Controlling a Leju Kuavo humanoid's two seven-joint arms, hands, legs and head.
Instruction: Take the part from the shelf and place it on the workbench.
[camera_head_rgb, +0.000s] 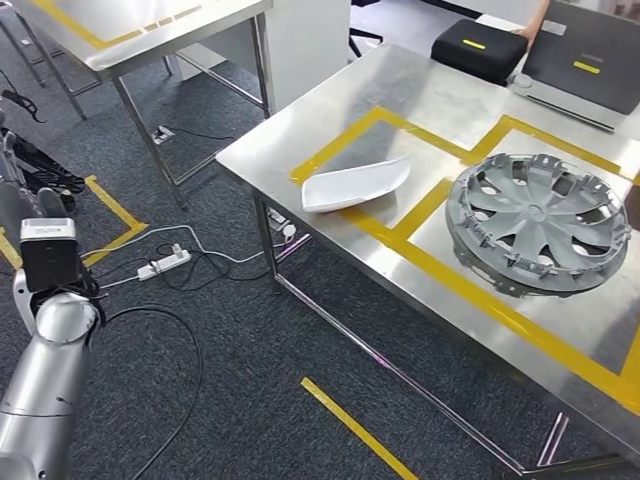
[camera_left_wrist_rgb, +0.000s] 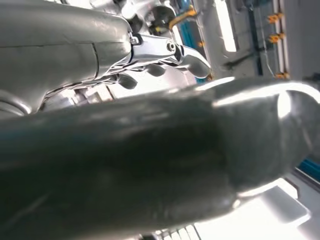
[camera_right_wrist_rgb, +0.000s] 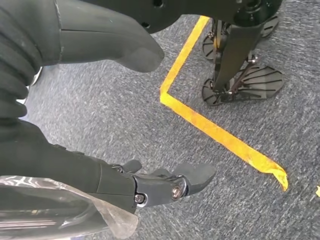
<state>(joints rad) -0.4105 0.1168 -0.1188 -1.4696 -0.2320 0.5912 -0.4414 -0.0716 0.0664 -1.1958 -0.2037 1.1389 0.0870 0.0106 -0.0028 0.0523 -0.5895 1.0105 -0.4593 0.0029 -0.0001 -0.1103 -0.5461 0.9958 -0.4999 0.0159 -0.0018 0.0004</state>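
1. The left arm (camera_head_rgb: 45, 380) comes in low at the near left of the head view, silver, with a black camera box (camera_head_rgb: 48, 250) at its wrist.
2. In the left wrist view the left hand's own thumb shows as a broad, dark, shiny curved shape (camera_left_wrist_rgb: 158, 165); one metal finger (camera_left_wrist_rgb: 188, 55) reaches along its edge. The view is blurred, but I see no part in the hand.
3. In the right wrist view the right hand (camera_right_wrist_rgb: 124, 115) hangs above grey carpet (camera_right_wrist_rgb: 113, 115), thumb and fingers (camera_right_wrist_rgb: 177, 182) spread apart and holding nothing. A strip of yellow tape (camera_right_wrist_rgb: 211, 130) makes a corner on the carpet beyond it.
4. On the floor near the left arm lie black cables (camera_head_rgb: 173, 340) and a white power strip (camera_head_rgb: 162, 264).
5. The steel workbench (camera_head_rgb: 423, 90) stands to the right, marked with yellow tape squares.
6. A white curved panel (camera_head_rgb: 355, 186) lies in the nearer left square.
7. A grey wheel cover (camera_head_rgb: 537, 222) lies in the right square, apart from the panel.
8. At the far edge sit a black case (camera_head_rgb: 479, 48) and a second dark case (camera_head_rgb: 585, 55); a person's hand (camera_head_rgb: 532, 28) rests between them.
9. A second steel table (camera_head_rgb: 151, 35) stands further off at the upper left.
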